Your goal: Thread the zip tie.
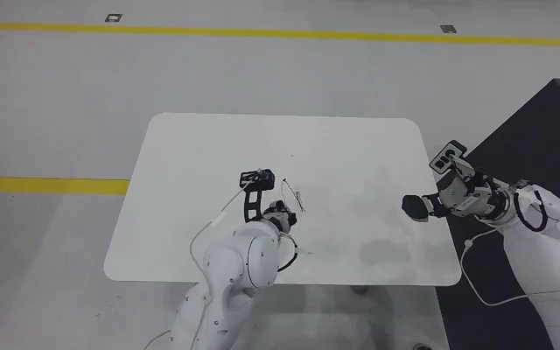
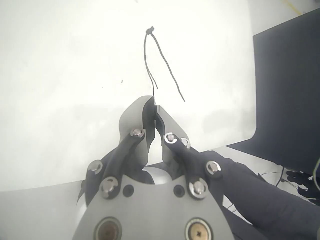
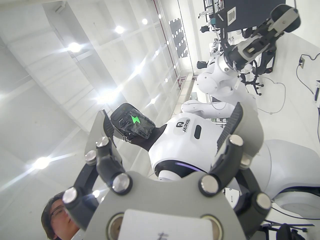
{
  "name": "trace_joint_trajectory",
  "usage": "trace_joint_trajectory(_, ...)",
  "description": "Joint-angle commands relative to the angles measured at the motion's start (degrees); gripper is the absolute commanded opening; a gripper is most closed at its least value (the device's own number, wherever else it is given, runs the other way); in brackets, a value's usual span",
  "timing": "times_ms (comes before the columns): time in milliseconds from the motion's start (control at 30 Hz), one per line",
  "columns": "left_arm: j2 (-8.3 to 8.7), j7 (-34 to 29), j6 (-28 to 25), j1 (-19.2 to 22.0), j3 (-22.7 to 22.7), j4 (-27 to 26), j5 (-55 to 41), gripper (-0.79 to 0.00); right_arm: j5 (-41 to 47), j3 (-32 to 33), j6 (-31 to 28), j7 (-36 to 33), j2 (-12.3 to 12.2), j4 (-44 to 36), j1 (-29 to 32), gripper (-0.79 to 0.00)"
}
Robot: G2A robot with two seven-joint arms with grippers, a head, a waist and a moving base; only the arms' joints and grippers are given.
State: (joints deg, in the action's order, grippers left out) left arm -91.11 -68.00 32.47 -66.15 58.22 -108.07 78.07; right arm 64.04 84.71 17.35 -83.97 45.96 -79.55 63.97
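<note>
- Top view: a white table (image 1: 219,149) stands on a pale floor marked with yellow lines (image 1: 262,33), and a dark floor area (image 1: 525,131) lies along its right side.
- Top view: the left gripper (image 1: 284,213) sits over the near middle of the table. The black zip tie (image 1: 293,194) shows as a thin line running from it toward the far side.
- Top view: the right gripper (image 1: 413,207) hangs over the table's right edge, well apart from the zip tie. From here I cannot tell how its jaws stand.
- Left wrist view: the left gripper (image 2: 154,102) has its jaws pressed together, pinching one end of the zip tie (image 2: 166,65) at the very tips.
- Left wrist view: the tie bends into a narrow loop over the table (image 2: 62,51). Its small head (image 2: 150,29) is at the far end, and the other strand runs back to a free tip (image 2: 183,100) just right of the fingers (image 2: 130,118), apart from them.
- Left wrist view: the dark floor area (image 2: 287,88) shows past the table's right edge.
- Right wrist view: the right gripper (image 3: 170,109) points up and away from the table. Its jaws are wide apart with nothing held between them.
</note>
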Motion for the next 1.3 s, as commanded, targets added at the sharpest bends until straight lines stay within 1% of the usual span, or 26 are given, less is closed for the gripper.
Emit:
trace_joint_trajectory(0,-0.37,0.2,0.7,1.5,-1.0,3.0,-0.3,-0.785,0.0,0.0,0.0,0.0,0.0,0.0,0.0,0.000)
trace_joint_trajectory(133,-1.18,2.0,3.3,4.2,-1.5,8.3,-2.3,-0.785,0.0,0.0,0.0,0.0,0.0,0.0,0.0,0.000)
trace_joint_trajectory(233,-1.72,1.6,5.1,6.1,-1.5,11.9,-4.1,-0.785,0.0,0.0,0.0,0.0,0.0,0.0,0.0,0.000)
trace_joint_trajectory(367,-2.27,2.2,6.1,7.4,-0.9,16.0,-6.0,-0.785,0.0,0.0,0.0,0.0,0.0,0.0,0.0,0.000)
trace_joint_trajectory(467,-2.62,2.5,6.3,8.0,-0.9,18.1,-6.2,-0.785,0.0,0.0,0.0,0.0,0.0,0.0,0.0,0.000)
trace_joint_trajectory(533,-2.85,2.8,6.6,8.2,-0.9,18.5,-6.1,-0.671,0.0,0.0,0.0,0.0,0.0,0.0,0.0,0.000)
trace_joint_trajectory(600,-3.05,3.2,7.0,8.2,-0.8,19.1,-6.0,-0.489,0.0,0.0,0.0,0.0,0.0,0.0,0.0,0.000)
trace_joint_trajectory(633,-3.16,3.3,7.1,8.2,-0.9,19.3,-5.9,-0.446,0.0,0.0,0.0,0.0,0.0,0.0,0.0,0.000)
trace_joint_trajectory(667,-3.28,3.4,7.2,8.2,-0.8,19.4,-6.1,-0.360,0.0,0.0,0.0,0.0,0.0,0.0,0.0,0.000)
trace_joint_trajectory(700,-3.38,3.6,7.4,8.1,-0.8,19.4,-6.2,-0.172,0.0,0.0,0.0,0.0,0.0,0.0,0.0,0.000)
trace_joint_trajectory(733,-3.48,3.9,7.7,8.1,-0.7,19.3,-6.1,-0.043,0.0,0.0,0.0,0.0,0.0,0.0,0.0,0.000)
trace_joint_trajectory(767,-3.58,4.0,7.8,8.0,-0.8,19.0,-6.1,0.000,0.0,0.0,0.0,0.0,0.0,0.0,0.0,0.000)
trace_joint_trajectory(833,-3.70,4.5,8.3,7.8,-0.8,17.6,-5.4,0.000,0.0,0.0,0.0,0.0,0.0,0.0,0.0,0.000)
trace_joint_trajectory(900,-3.77,6.1,9.3,7.0,-0.8,13.3,-4.9,0.000,0.0,0.0,0.0,0.0,0.0,0.0,0.0,0.000)
trace_joint_trajectory(967,-3.75,8.4,8.9,5.3,-0.8,7.9,-5.2,0.000,0.0,0.0,0.0,0.0,0.0,0.0,0.0,0.000)
trace_joint_trajectory(1133,-3.30,18.7,2.8,-1.2,-1.3,-6.2,-6.1,0.000,0.0,0.0,0.0,0.0,0.0,0.0,0.0,0.000)
trace_joint_trajectory(1200,-3.03,24.7,-1.5,-4.1,-1.6,-11.9,-7.2,0.000,0.0,0.0,0.0,0.0,0.0,0.0,0.0,0.000)
trace_joint_trajectory(1267,-2.62,30.3,-6.2,-7.4,-1.3,-15.5,-8.0,0.000,0.0,0.0,0.0,0.0,0.0,0.0,0.0,0.000)
